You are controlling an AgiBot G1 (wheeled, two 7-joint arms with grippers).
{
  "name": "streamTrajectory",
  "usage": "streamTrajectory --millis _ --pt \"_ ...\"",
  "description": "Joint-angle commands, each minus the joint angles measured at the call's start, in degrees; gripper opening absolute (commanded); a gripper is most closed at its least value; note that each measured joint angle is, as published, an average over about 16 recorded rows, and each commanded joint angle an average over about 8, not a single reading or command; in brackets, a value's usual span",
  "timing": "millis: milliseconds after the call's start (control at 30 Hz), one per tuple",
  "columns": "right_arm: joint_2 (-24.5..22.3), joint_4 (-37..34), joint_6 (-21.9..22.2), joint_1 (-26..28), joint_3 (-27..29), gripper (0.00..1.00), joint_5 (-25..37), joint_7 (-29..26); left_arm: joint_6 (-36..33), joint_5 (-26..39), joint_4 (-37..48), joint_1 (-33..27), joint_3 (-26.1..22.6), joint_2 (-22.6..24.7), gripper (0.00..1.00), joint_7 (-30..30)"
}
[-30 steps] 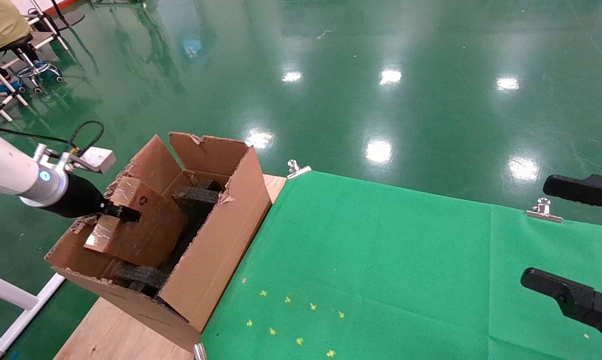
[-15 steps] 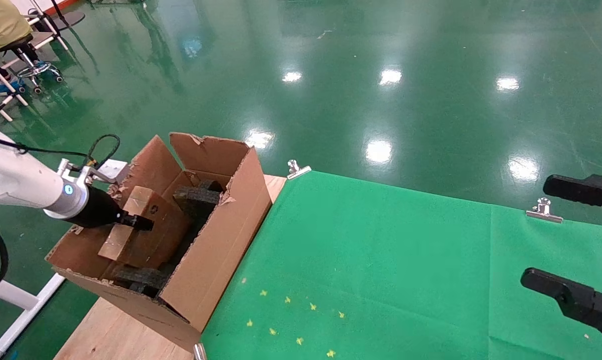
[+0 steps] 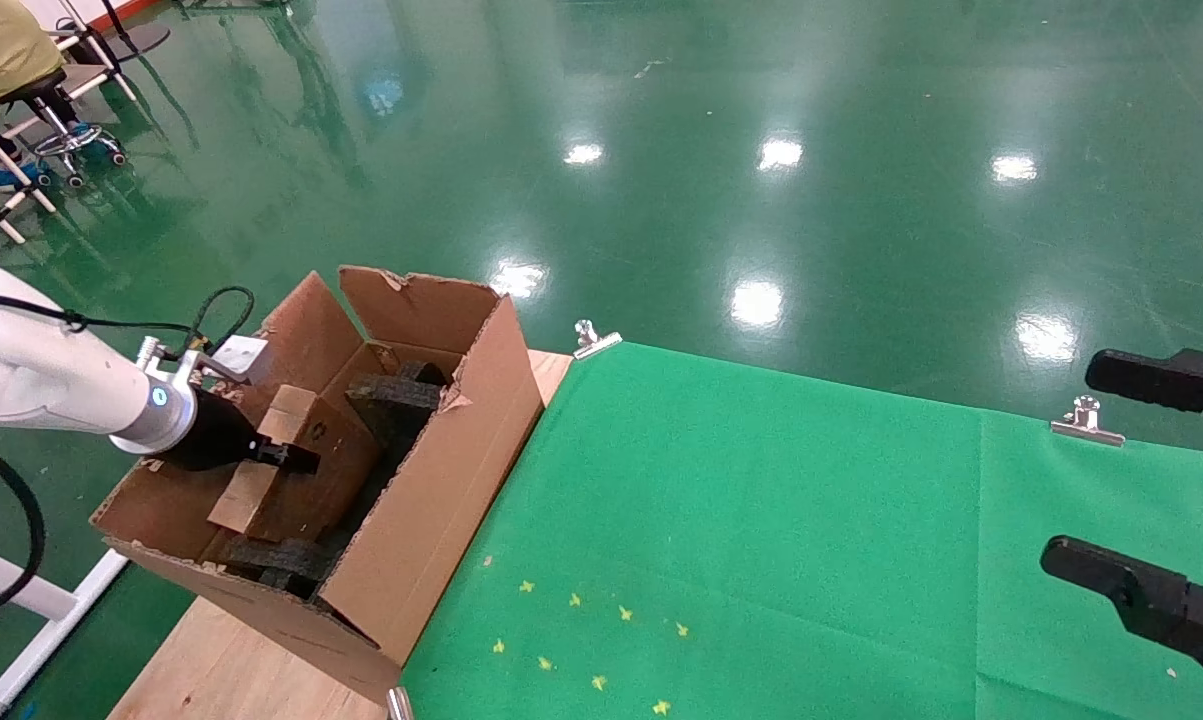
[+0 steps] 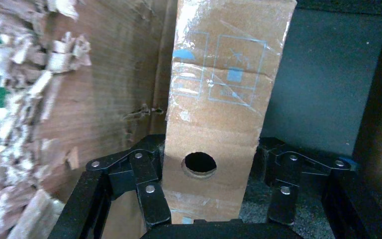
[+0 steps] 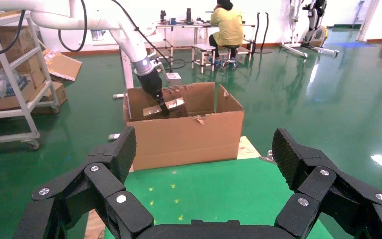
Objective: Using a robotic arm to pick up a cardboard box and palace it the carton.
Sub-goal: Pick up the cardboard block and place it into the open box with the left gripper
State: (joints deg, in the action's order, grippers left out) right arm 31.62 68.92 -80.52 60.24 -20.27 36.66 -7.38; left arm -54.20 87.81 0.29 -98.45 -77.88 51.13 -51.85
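The white jointed robotic arm (image 3: pixel 56 385) with a blue ring light reaches from the robot's left side into the large brown corrugated carton (image 3: pixel 431 500) with torn, ragged flaps. This carton stands on the left end of the table, partly on bare light wood (image 3: pixel 216 670) and just beside the green cloth (image 3: pixel 761 540) that covers the rest of the table top.

The left gripper (image 4: pixel 211 191), black with linkage fingers, is clamped on the small slim brown cardboard box (image 4: pixel 224 107) wrapped in shiny clear tape. In the left wrist view its fingers (image 4: pixel 149 194) press on both broad sides of the box, near the end where the round hole (image 4: pixel 199 164) is. The box is inside the carton, tilted, with its far end deeper between the carton wall and the black foam inserts (image 3: pixel 391 395). I cannot tell if the box already rests on the foam or on the bottom.

The right gripper (image 5: pixel 209 164), all black, hangs over the right part of the green cloth, well apart from the carton. Its fingers are spread wide and hold nothing.

Silver metal clips (image 3: pixel 1086 420) pin the cloth at the table's far edge.
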Motion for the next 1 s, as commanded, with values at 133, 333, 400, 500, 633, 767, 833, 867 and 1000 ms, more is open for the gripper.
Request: streamTrajectory --millis 133,333,400,500,633,767,833,867,1000 --pt "0.0 0.0 0.0 0.0 0.0 1.00 0.0 0.0 0.2 -0.2 0.0 0.6 0.1 0.3 0.58 -0.4" --pt "0.0 0.0 0.0 0.0 0.0 1.00 0.0 0.0 0.5 -0.2 0.0 0.8 0.1 0.4 1.00 -0.5" --pt "0.0 0.0 0.0 0.0 0.0 1.00 0.0 0.0 0.4 -0.2 0.0 0.7 0.1 0.3 1.00 -0.5" --pt "0.0 0.0 0.0 0.0 0.0 1.00 0.0 0.0 0.3 -0.2 0.0 0.7 0.1 0.3 1.00 -0.5" --pt "0.0 0.0 0.0 0.0 0.0 1.00 0.0 0.0 -0.1 -0.2 0.2 0.4 0.1 0.2 1.00 -0.7" --pt "0.0 0.0 0.0 0.0 0.0 1.00 0.0 0.0 -0.5 0.0 0.3 -0.5 -0.1 0.0 1.00 -0.8" --pt "0.0 0.0 0.0 0.0 0.0 1.00 0.0 0.0 -0.7 0.2 0.4 -1.0 -0.2 -0.1 1.00 -0.8" --pt "0.0 0.0 0.0 0.0 0.0 1.00 0.0 0.0 -0.8 0.2 0.4 -1.3 -0.2 -0.1 1.00 -0.8" --pt "0.0 0.0 0.0 0.0 0.0 1.00 0.0 0.0 -1.0 0.4 0.5 -2.1 -0.3 -0.3 1.00 -0.8"
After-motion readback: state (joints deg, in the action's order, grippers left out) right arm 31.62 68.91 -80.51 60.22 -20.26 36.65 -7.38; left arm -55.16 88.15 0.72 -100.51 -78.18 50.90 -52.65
